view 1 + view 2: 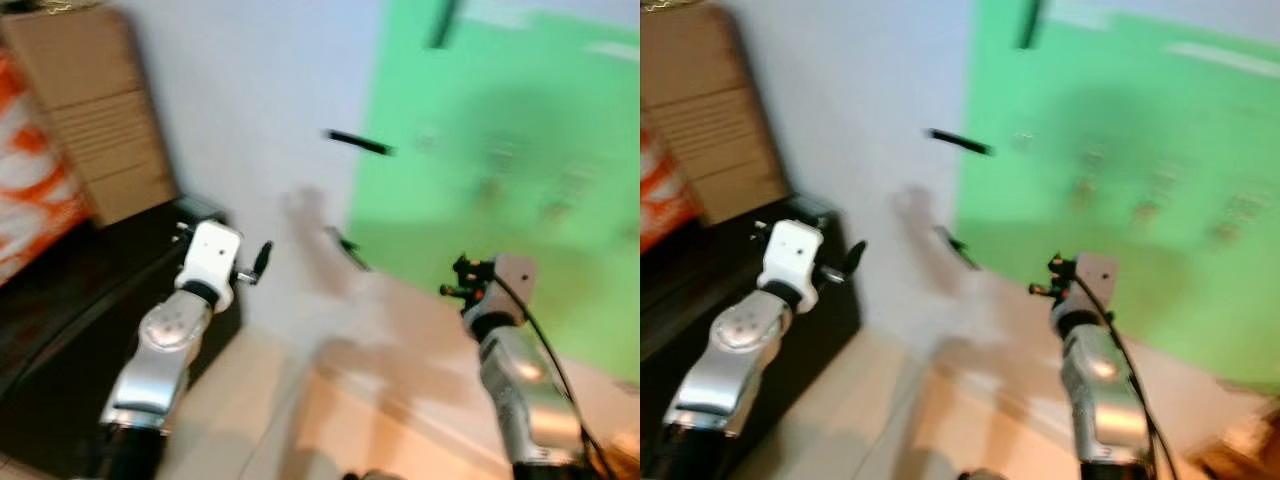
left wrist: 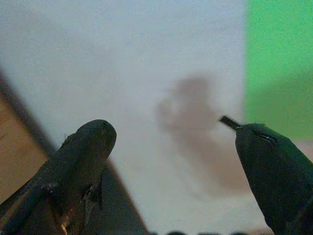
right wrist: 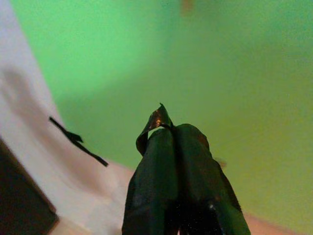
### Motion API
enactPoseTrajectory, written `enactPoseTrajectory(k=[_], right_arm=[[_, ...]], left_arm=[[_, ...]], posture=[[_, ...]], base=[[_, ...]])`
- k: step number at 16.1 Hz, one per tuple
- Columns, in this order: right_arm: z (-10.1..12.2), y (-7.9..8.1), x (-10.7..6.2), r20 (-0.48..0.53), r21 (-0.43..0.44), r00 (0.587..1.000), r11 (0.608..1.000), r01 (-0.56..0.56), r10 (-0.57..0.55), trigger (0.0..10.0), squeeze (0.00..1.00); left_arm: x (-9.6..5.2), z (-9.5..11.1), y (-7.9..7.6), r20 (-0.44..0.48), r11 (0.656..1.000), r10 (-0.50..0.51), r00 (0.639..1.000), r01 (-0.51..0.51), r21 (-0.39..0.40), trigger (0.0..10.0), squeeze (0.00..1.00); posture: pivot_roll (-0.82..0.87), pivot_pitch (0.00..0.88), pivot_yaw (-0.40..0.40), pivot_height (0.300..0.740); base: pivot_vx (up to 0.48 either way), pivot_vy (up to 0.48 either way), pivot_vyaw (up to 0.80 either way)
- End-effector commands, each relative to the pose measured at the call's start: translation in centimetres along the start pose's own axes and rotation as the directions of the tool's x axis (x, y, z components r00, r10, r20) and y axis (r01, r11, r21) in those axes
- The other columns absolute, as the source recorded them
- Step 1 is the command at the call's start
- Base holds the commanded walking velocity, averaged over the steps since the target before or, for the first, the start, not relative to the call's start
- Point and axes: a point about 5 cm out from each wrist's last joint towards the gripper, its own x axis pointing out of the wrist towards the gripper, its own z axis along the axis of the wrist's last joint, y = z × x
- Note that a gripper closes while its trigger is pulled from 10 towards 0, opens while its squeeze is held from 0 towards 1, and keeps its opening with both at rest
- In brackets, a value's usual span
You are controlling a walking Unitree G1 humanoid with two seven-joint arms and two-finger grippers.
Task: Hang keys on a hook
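The head views are blurred. Ahead stands a pale wall (image 1: 260, 90), and to its right a bright green panel (image 1: 520, 200) with a row of small, faint marks across it that may be hooks; they are too smeared to tell. A short strip of black tape lies across the panel's edge, and a second dark one (image 1: 347, 248) sits lower. To the left a cardboard box (image 1: 95, 110) leans by the wall above a dark cabinet (image 1: 60, 300), with something orange and white (image 1: 25, 190) cut off at the frame edge. The floor (image 1: 260, 400) below is light tan.

The left gripper (image 2: 171, 147) is raised before the pale wall, its fingers spread wide with nothing between them. The right gripper (image 3: 168, 134) is lifted toward the green panel, fingers pressed together with nothing seen between them; the small dark, glinting piece (image 3: 155, 120) that pokes out at the tips is likely loose tape, though too little shows to be sure.
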Motion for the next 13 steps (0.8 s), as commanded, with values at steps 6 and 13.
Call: enactPoseTrajectory(k=[6, 13], right_arm=[[0.4, 0.7, 0.2, 0.020, -0.014, 0.999, 0.999, -0.029, 0.029, 10.0, 0.00], [0.5, 1.2, 0.9, 0.016, -0.035, 0.997, 0.996, -0.080, 0.080, 10.0, 0.00]], left_arm=[[0.6, 0.5, -0.4, 0.012, 0.999, -0.041, 0.999, 0.040, 0.004, 10.0, 0.00], [0.2, 0.4, -0.2, 0.012, 1.000, -0.013, 1.000, 0.013, -0.024, 10.0, 0.00]], posture=[[-0.03, 0.000, 0.019, 0.740], [0.01, 0.000, -0.011, 0.740]], base=[[0.000, 0.000, -0.80], [0.000, 0.168, -0.29]])
